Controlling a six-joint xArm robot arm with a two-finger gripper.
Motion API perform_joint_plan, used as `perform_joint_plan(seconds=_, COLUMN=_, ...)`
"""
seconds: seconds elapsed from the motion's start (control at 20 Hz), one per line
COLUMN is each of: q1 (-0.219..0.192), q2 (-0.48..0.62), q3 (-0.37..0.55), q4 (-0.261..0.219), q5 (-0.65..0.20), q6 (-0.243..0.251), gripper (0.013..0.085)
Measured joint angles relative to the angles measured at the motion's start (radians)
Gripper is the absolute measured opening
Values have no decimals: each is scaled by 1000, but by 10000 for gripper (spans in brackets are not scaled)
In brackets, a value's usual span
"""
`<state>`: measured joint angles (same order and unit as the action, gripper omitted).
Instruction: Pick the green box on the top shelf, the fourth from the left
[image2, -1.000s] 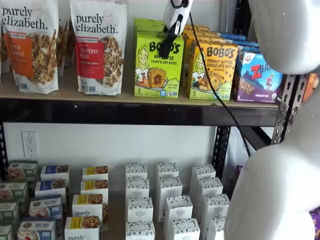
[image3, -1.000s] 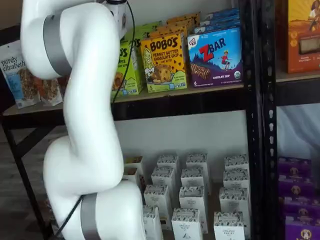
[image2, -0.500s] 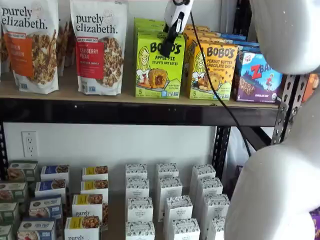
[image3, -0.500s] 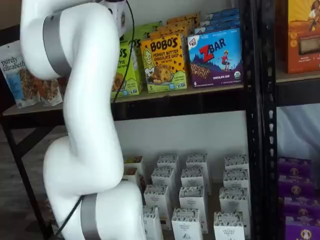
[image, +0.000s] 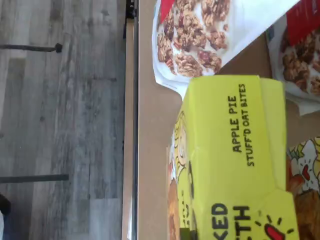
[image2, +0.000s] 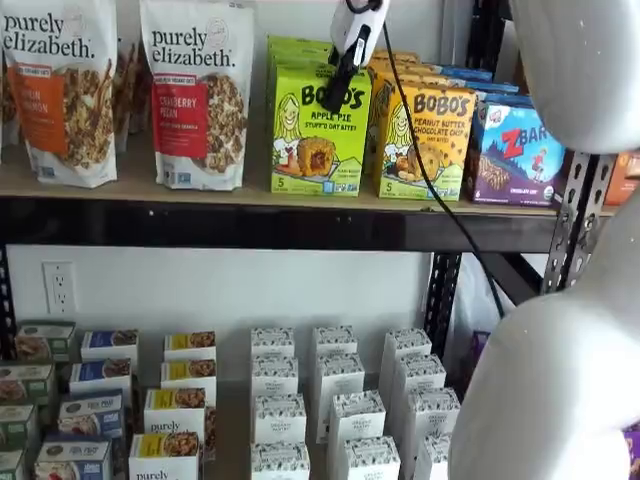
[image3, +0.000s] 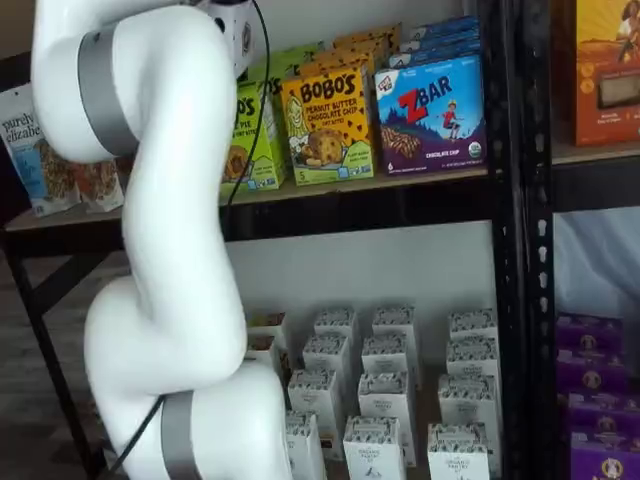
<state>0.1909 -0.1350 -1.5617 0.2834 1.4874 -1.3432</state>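
The lime-green Bobo's apple pie box (image2: 318, 140) stands at the front of the top shelf (image2: 130, 188), between the granola bags and the yellow-orange Bobo's box. My gripper (image2: 336, 92) hangs from above. One black finger lies across the top of the box's front face, and the other finger is hidden. The wrist view shows the box's top panel (image: 235, 150) close below, over the tan board (image: 150, 125). In a shelf view the box (image3: 268, 150) is partly hidden behind my arm.
Purely Elizabeth granola bags (image2: 198, 90) stand left of the green box. The yellow-orange Bobo's peanut butter box (image2: 428, 140) and the blue ZBar box (image2: 515, 155) stand to its right. More green boxes sit behind it. A black cable (image2: 430, 180) hangs past the shelf rail. Small cartons fill the lower shelf (image2: 330, 400).
The gripper and the green box have shifted together slightly to the right and towards the shelf front. My arm's upper part has moved a little.
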Motion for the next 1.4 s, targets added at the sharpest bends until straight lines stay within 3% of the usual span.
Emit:
perform_joint_plan(seconds=0.1, q1=-2, q2=-1, q3=3, q4=3, q5=-7, q6=-2, gripper=330)
perform_joint_plan(seconds=0.35, q1=-6, q2=4, q3=-5, q4=8, q5=5, q6=-5, gripper=210)
perform_joint_plan(seconds=0.95, q1=-8, q2=40, q3=-88, q4=-9, q5=142, q6=3, gripper=210)
perform_joint_plan(seconds=1.4, q1=-11, q2=9, q3=-87, q4=-17, q5=218, q6=7, gripper=210)
